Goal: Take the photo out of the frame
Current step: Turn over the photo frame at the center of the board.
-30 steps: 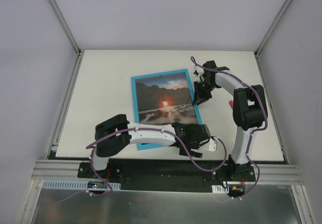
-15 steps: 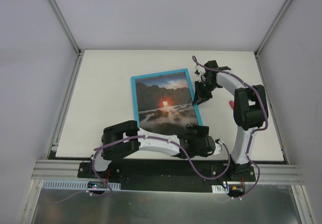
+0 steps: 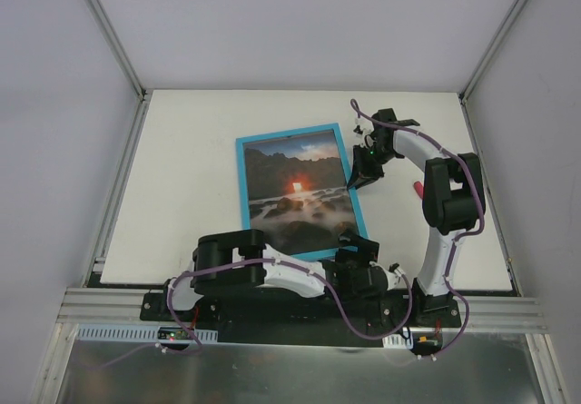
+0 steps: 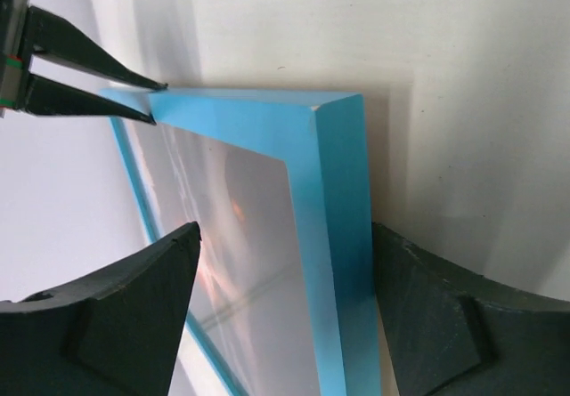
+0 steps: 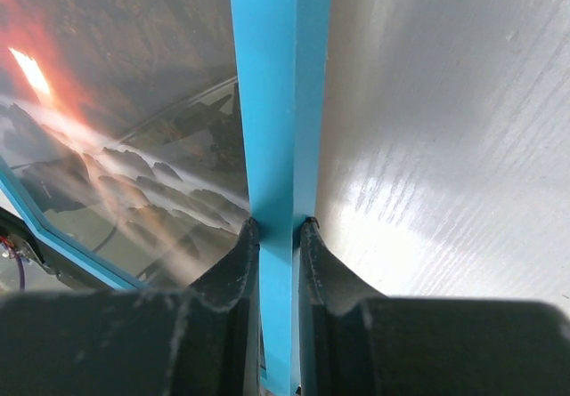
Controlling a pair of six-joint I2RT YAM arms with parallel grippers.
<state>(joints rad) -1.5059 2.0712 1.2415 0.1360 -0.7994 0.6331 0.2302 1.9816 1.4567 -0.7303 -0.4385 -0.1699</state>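
Top view: the frame point(image 3: 242, 182) lay face up about mid-table point(image 3: 182, 168), long sides running roughly 12 to 6 o'clock, with the photo point(image 3: 295, 186) seated inside it and no edge of the print showing outside the blue rim. The right gripper point(image 5: 276, 232) was narrow and clamped on the frame's 3 o'clock rail, one finger on each side of the blue strip. That rail looked a touch raised off the table, though this could not be confirmed. The left gripper point(image 4: 285, 229) was spread wide and straddling the frame's 5 o'clock corner, one finger over the glazed face and the other outside the rail; whether either pad touched could not be told. Judged step: getting a second hold on the frame so it can be turned over to reach the back. To do it well, the left jaws should close on the blue rail itself, square to the corner mitre and not on the glossy pane, where the pads would likely slip. The right clamp should hold firm until the left grip is sure. Both wrists should then lift evenly, since a thin frame twists easily when only one side rises. Risk noted: the corner skating out from between wide jaws.
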